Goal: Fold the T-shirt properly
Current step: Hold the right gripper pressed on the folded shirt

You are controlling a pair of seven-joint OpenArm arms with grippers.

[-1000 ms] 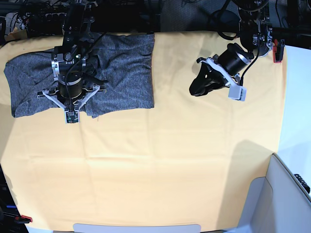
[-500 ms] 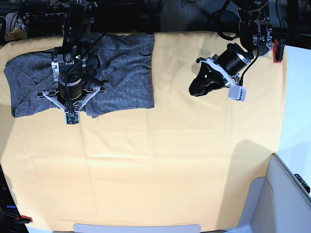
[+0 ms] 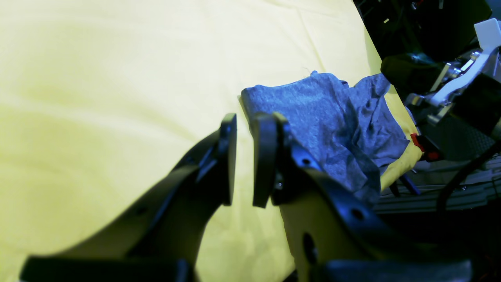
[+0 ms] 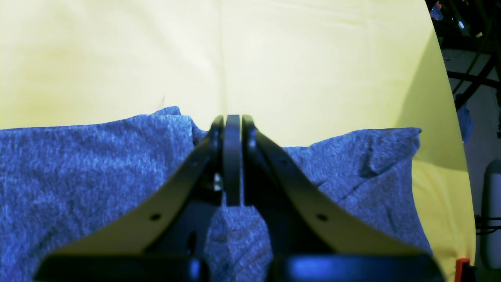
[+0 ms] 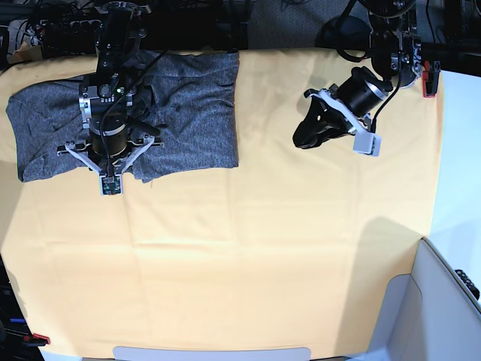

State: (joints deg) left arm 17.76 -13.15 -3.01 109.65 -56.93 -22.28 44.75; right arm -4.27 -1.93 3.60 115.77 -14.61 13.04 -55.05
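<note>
Base view: my right claw has crept slightly toward T-shirt's near edge, jaws together, empty. Left claw unmoved beside shirt, slightly apart. Shirt on yellow cloth; fold unfinished.

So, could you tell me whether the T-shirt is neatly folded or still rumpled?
Still rumpled: the T-shirt lies as a rough rectangle on the yellow cloth, with creases and an uneven near edge.

The right arm hides the T-shirt's middle (seen from the base view); whether its shut fingertips pinch fabric is unclear.
</note>
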